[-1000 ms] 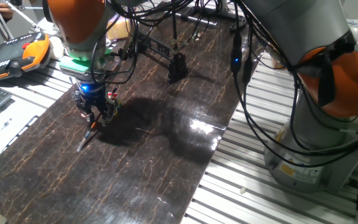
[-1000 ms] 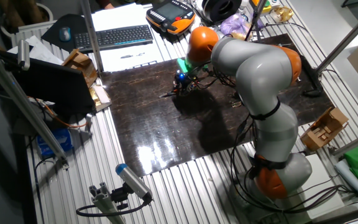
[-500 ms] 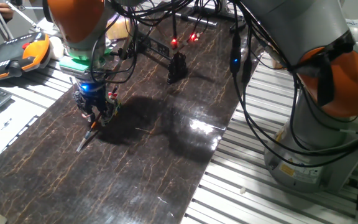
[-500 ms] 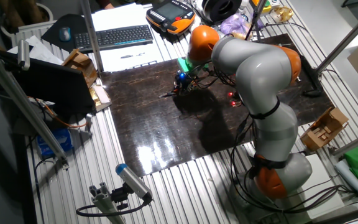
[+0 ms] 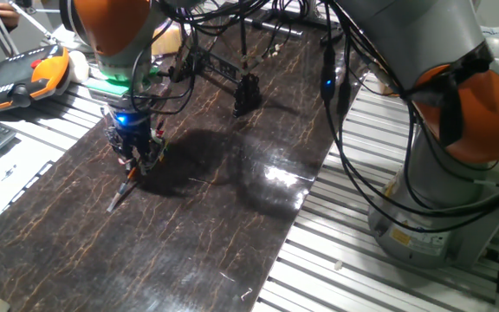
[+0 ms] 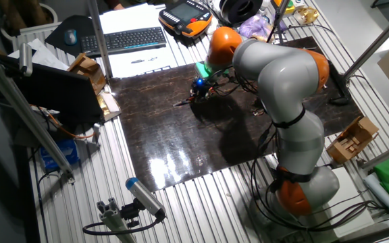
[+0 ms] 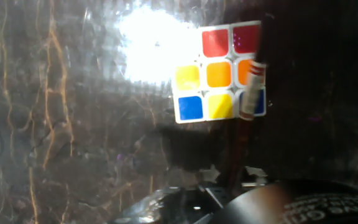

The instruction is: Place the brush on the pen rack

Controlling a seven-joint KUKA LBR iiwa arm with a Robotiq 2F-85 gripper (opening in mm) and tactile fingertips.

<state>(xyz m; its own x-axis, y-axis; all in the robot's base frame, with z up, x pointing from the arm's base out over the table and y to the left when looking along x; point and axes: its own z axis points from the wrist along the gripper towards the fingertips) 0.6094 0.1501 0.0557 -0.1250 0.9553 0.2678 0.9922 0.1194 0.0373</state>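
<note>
My arm (image 6: 282,74) is built of smooth, rounded silver-grey shells joined by glossy orange bands at the joints, down to a grey base (image 6: 302,196) with an orange ring of its own. Bundles of black cable (image 5: 353,130) hang loose along the links and loop to my wrist, where a bright green ring (image 5: 115,84) sits under the last orange segment. Below that is my small dark gripper (image 5: 133,159), knotted with thin wires and lit by a blue light (image 5: 125,120).

Dim, blurred, glare-blown hand view
</note>
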